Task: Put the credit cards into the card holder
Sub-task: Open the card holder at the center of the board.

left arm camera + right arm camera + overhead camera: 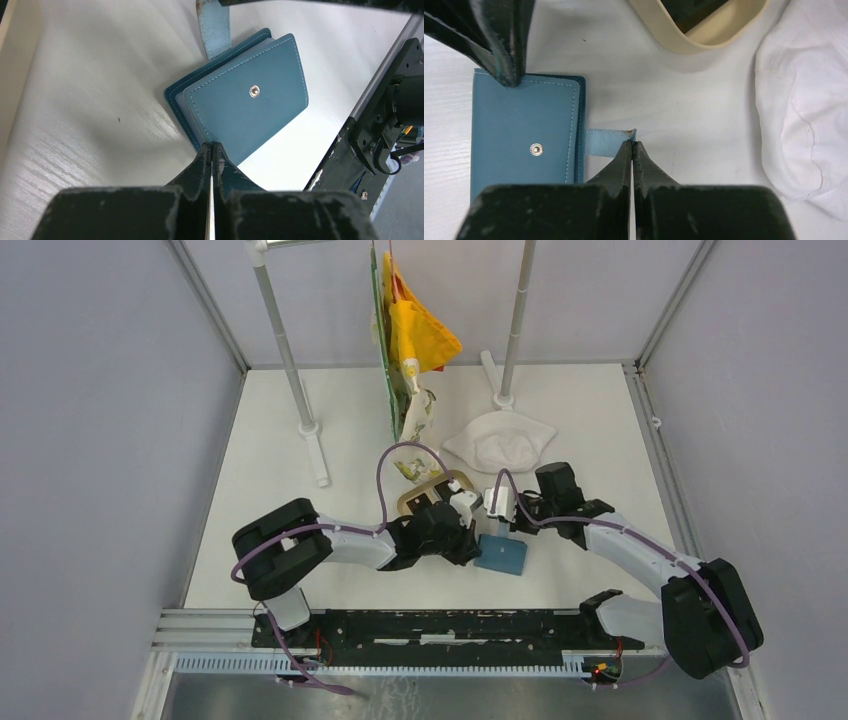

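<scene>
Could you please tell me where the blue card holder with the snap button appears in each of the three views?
Top external: flat blue stitched card holder, just right of and below centre.
Left wrist: card holder, centre, tilted.
Right wrist: card holder, left side.
Shared landmark: its round metal snap button, clear in both wrist views, too small from above.

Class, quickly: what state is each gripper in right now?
Left gripper: shut, tips at the edge of the card holder; grip unclear.
Right gripper: shut on the strap.

No legible writing shows, even on the card holder (245, 107).
</scene>
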